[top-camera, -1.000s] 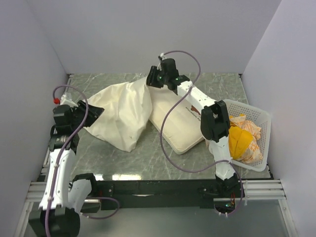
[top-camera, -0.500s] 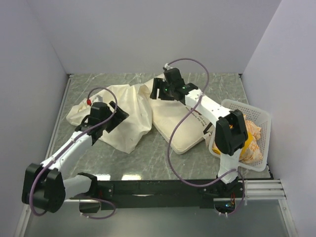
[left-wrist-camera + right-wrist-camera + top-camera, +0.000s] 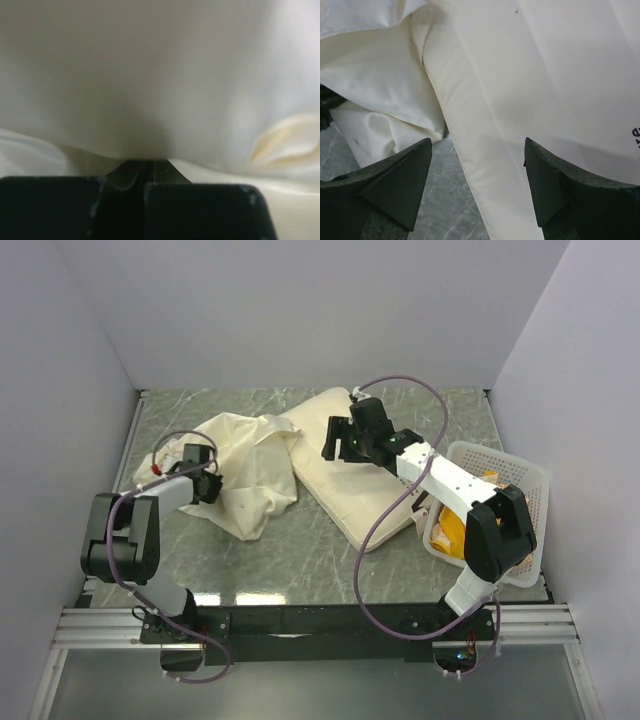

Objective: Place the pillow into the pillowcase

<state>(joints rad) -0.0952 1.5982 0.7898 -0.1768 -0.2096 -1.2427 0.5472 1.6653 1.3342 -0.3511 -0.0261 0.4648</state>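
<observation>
**Cloth pinched at left, wide jaws over the pillow**

The pillowcase (image 3: 250,455) lies crumpled toward the far left corner of the tabletop (image 3: 320,560). The left jaws are closed at its left edge, with cloth nipped at their tips. The pillow (image 3: 345,485) lies flat mid-tabletop, slanting from the far edge toward the near right, its left side touching the pillowcase. The right jaws stand wide above that side, holding nothing. A white basket (image 3: 530,475) sits by the right edge.
</observation>
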